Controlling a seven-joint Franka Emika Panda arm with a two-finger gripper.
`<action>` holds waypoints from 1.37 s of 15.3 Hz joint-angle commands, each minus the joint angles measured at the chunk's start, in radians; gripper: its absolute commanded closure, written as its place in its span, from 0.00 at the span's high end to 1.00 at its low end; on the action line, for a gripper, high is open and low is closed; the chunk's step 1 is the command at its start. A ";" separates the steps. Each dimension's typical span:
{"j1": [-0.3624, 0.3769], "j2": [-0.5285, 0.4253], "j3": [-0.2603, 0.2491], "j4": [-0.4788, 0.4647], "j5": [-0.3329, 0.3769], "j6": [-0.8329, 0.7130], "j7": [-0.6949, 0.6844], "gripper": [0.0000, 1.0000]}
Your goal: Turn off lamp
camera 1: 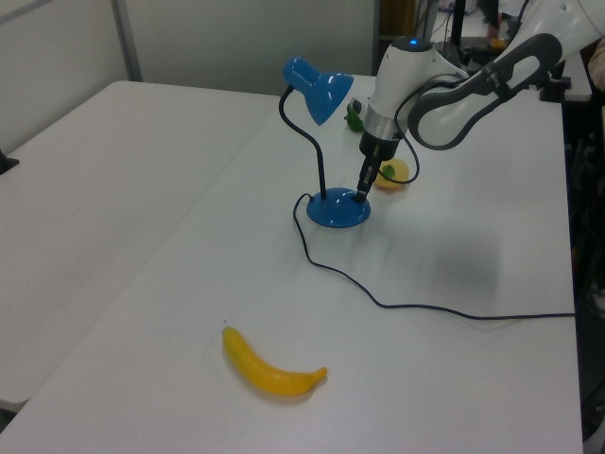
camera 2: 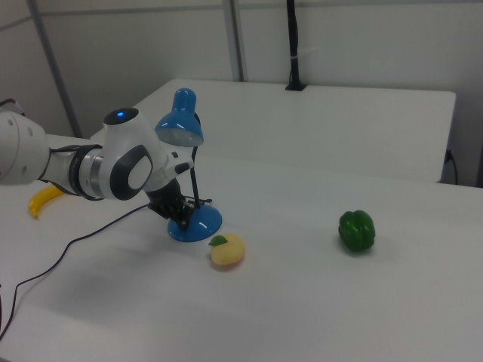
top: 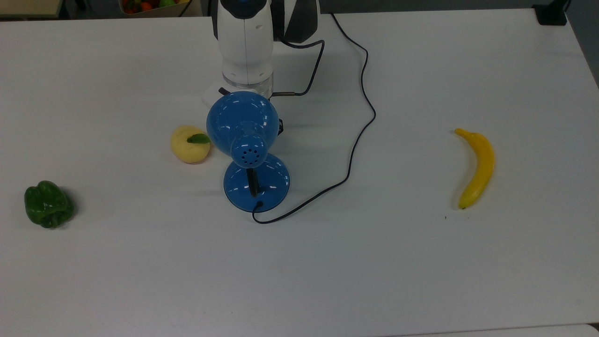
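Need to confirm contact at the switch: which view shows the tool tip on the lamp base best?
The left view: the tool meets the lamp base in profile. The top view's shade covers it; the right view shows it partly behind the arm.
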 commanded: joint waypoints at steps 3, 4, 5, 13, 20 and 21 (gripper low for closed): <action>0.011 -0.062 -0.002 -0.034 -0.010 -0.171 0.021 0.00; 0.011 -0.076 -0.002 -0.032 -0.010 -0.204 0.021 0.00; 0.011 -0.091 -0.002 -0.028 -0.010 -0.241 0.021 0.00; 0.003 -0.268 -0.004 0.026 -0.015 -0.608 0.022 0.00; 0.000 -0.326 -0.009 0.204 -0.024 -0.849 0.022 0.00; 0.000 -0.328 -0.010 0.224 -0.024 -0.872 0.022 0.00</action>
